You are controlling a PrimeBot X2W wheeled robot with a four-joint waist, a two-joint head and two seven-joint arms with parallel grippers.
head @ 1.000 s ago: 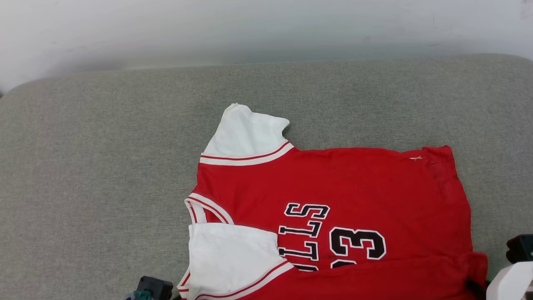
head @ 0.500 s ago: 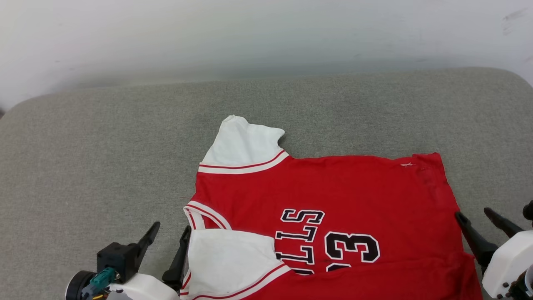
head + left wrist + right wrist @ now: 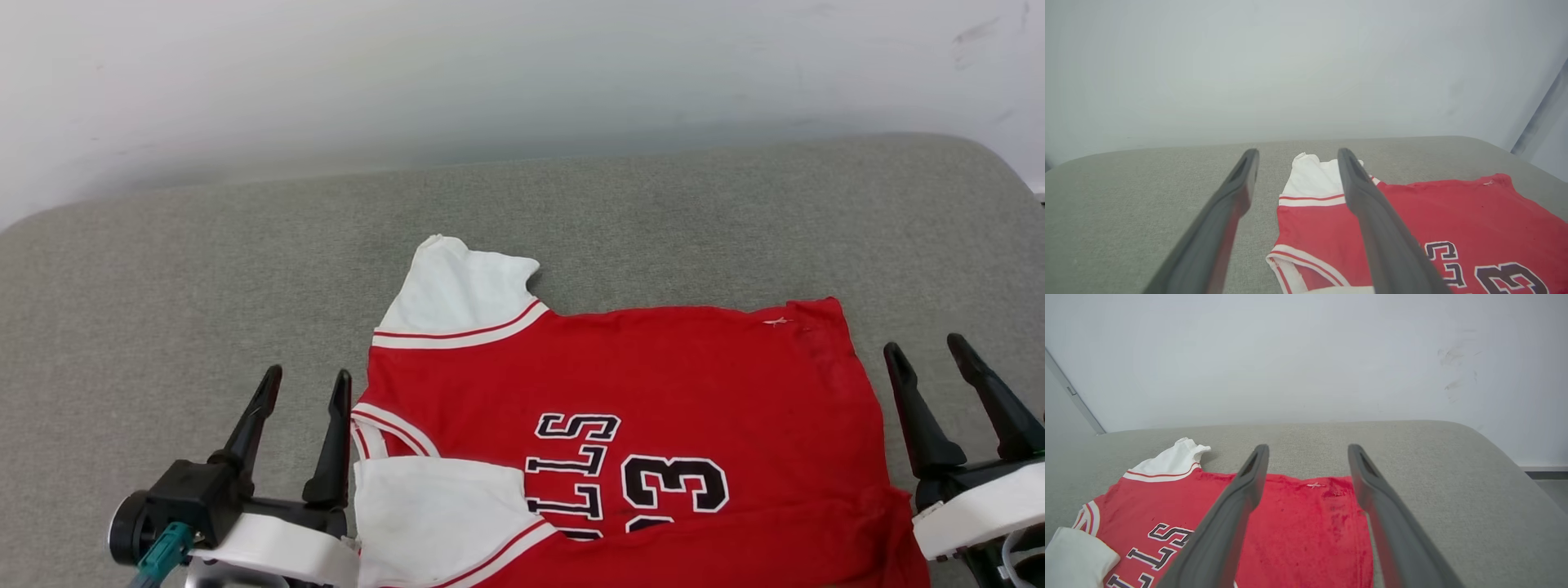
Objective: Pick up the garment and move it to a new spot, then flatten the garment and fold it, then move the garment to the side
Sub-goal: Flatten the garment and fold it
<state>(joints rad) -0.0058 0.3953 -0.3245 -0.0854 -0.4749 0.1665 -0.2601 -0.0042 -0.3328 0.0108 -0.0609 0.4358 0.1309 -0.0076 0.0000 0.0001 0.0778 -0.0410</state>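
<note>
1. The shirt (image 3: 620,384) lies on the grey cushion (image 3: 163,269), front up and toward the near edge. Its near side is doubled over onto the front, white sleeve and all.
2. Its long axis runs straight across me: collar to my left, hem to my right, so it sits right between my two hands.
3. My left gripper (image 3: 309,374) stands just beside the collar, fingers apart and holding nothing. Its inner finger is close by the folded sleeve.
4. My right gripper (image 3: 923,345) is just off the hem, fingers apart too, empty.
5. Left looks a touch nearer the cloth, I reckon. Each hand has its own end to take.
6. Writing: black white-edged letters "LLS" lie turned sideways to me. The number looks like 23, partly under the fold.
7. Beyond the cushion, a plain pale wall (image 3: 490,73).
</note>
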